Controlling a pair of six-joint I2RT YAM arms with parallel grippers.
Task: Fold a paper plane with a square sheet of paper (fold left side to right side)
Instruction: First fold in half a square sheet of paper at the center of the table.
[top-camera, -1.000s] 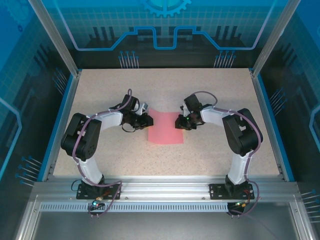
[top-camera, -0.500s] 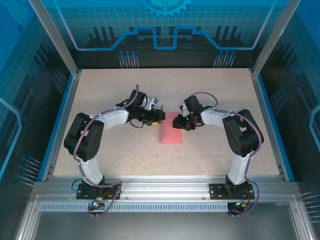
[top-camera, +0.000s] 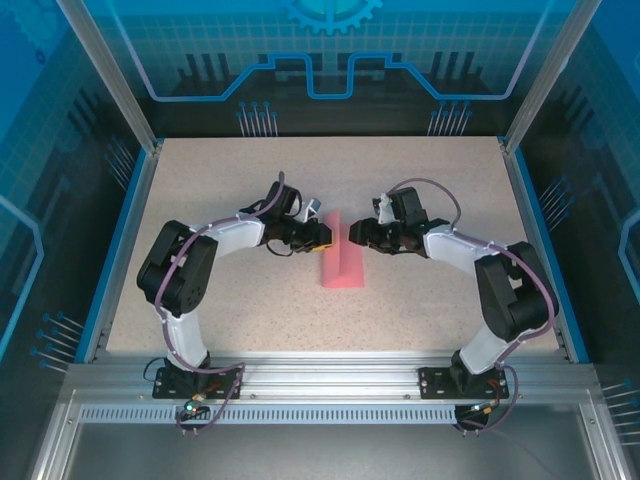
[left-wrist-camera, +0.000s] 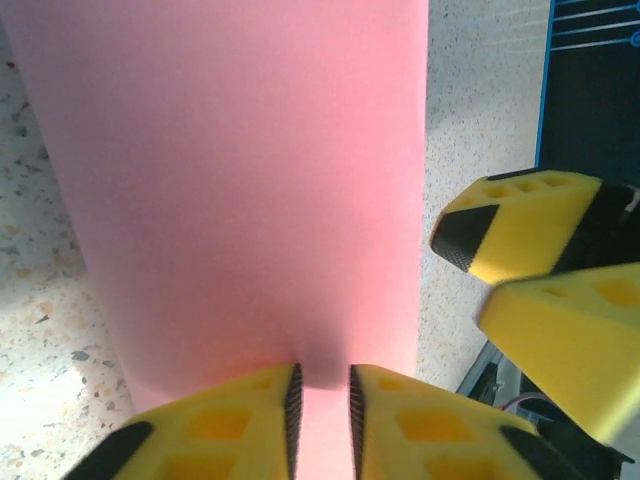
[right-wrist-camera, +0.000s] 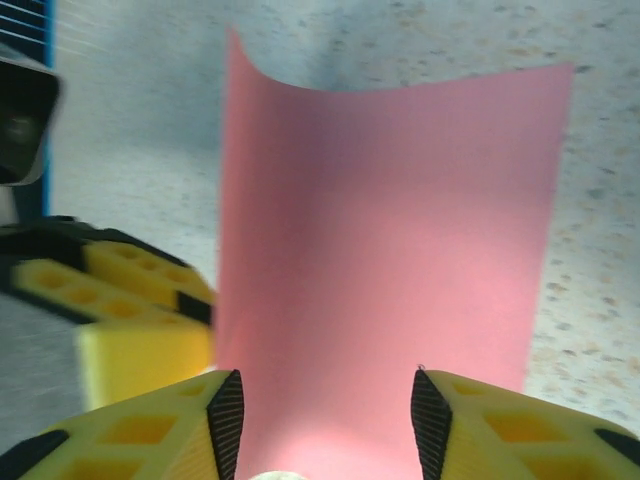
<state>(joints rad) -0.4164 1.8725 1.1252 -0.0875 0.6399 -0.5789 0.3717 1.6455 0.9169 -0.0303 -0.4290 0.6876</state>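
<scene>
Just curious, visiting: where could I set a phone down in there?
Bare speckled beige tabletop lies along the far edge, and between the folded salmon-pink paper sheet and the aluminium front rail. The middle is crowded: the left gripper is closing on the paper, and the right gripper stands open close by.

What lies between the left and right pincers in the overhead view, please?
The square sheet of paper, curled partway over, lies between the left pincer and the right pincer; the top external view shows it.
</scene>
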